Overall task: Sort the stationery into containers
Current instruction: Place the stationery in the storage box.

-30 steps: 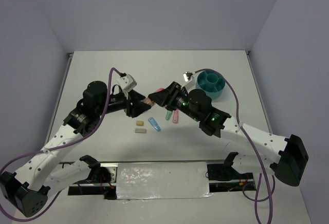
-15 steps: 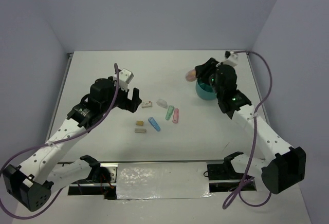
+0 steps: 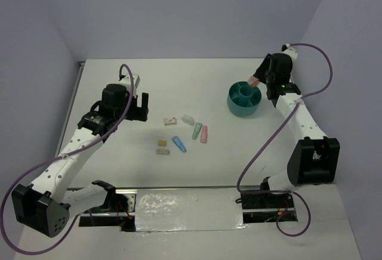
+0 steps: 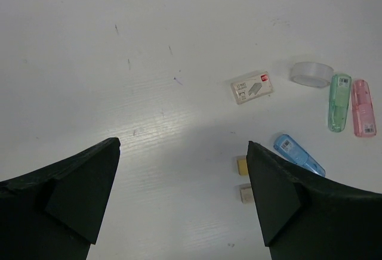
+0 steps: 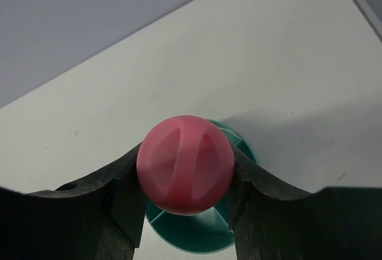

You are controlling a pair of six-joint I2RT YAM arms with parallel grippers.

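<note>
A white counter (image 3: 179, 81) is seen from above, with two arms reaching over it. The right tool (image 3: 255, 81) is closed around a pink-capped case (image 5: 185, 163), which is held above the far right rim of a round teal tub (image 3: 244, 100) near the counter's right side. Which compartment lies beneath it cannot be told. The left tool (image 4: 183, 152) is spread wide and empty, and is held above bare counter to the left of the loose stationery. Near the counter's middle, a small white labelled box (image 4: 252, 87) and a roll of clear tape (image 4: 312, 73) are laid near each other. Just nearer, a green capsule (image 4: 339, 102) and a pink capsule (image 4: 363, 107) are set side by side, almost touching. A blue capsule (image 4: 298, 155) is placed beside a beige eraser block (image 4: 242, 165) and a whitish eraser block (image 4: 246, 192).
</note>
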